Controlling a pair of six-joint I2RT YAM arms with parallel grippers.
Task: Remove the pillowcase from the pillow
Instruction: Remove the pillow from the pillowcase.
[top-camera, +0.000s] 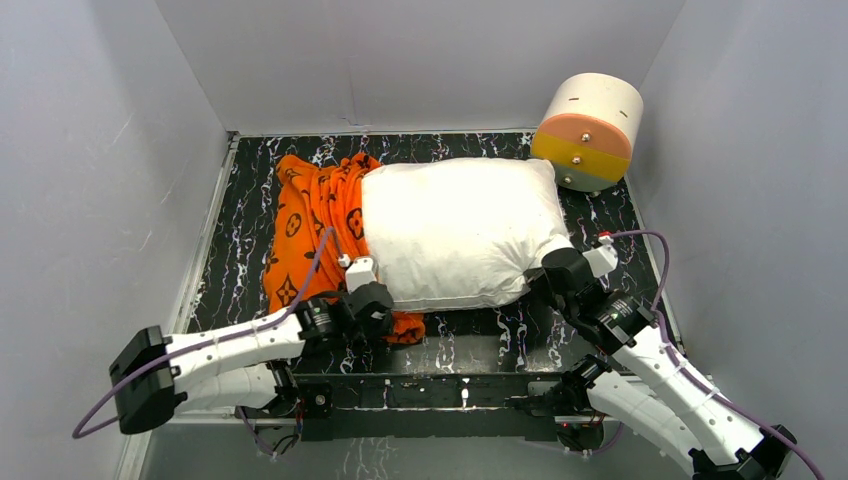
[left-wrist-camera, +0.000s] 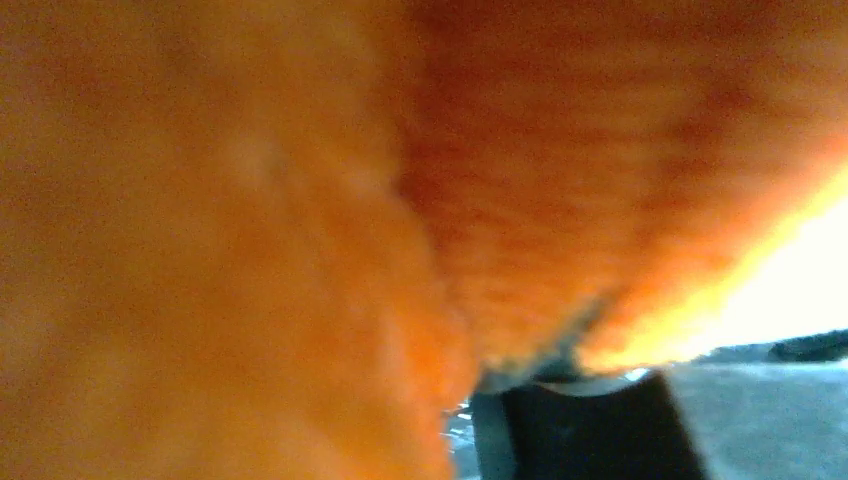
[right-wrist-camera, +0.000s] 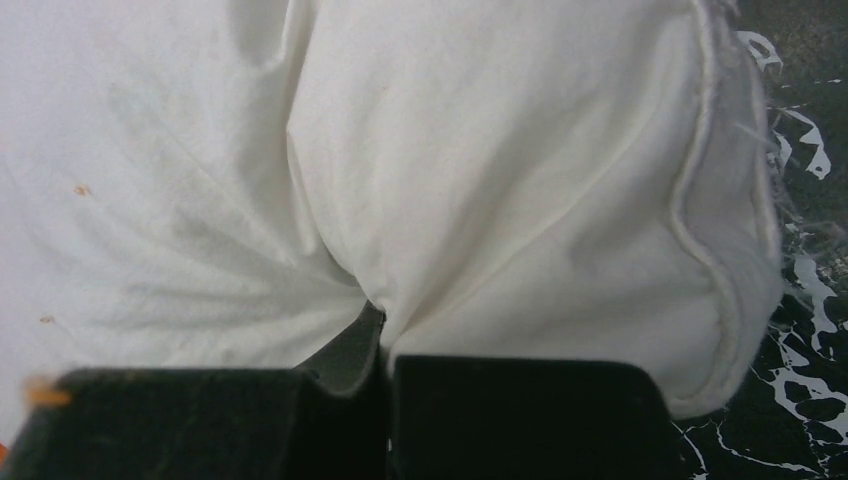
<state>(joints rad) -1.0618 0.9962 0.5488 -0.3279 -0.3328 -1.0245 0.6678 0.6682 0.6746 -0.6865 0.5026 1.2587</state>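
Note:
The white pillow (top-camera: 455, 230) lies across the middle of the mat, mostly bare. The orange pillowcase (top-camera: 310, 225) with black motifs is bunched over its left end. My left gripper (top-camera: 378, 308) is at the pillowcase's near edge. Blurred orange fabric (left-wrist-camera: 250, 220) fills the left wrist view, and only one dark finger (left-wrist-camera: 590, 430) shows, with the cloth lying against it. My right gripper (top-camera: 548, 272) is at the pillow's near right corner. In the right wrist view its fingers (right-wrist-camera: 520, 420) are closed together on a fold of the white pillow (right-wrist-camera: 480, 150).
A white and orange round drum (top-camera: 588, 130) leans in the back right corner, near the pillow's far right corner. The black marbled mat (top-camera: 480, 340) is boxed in by grey walls on the left, back and right.

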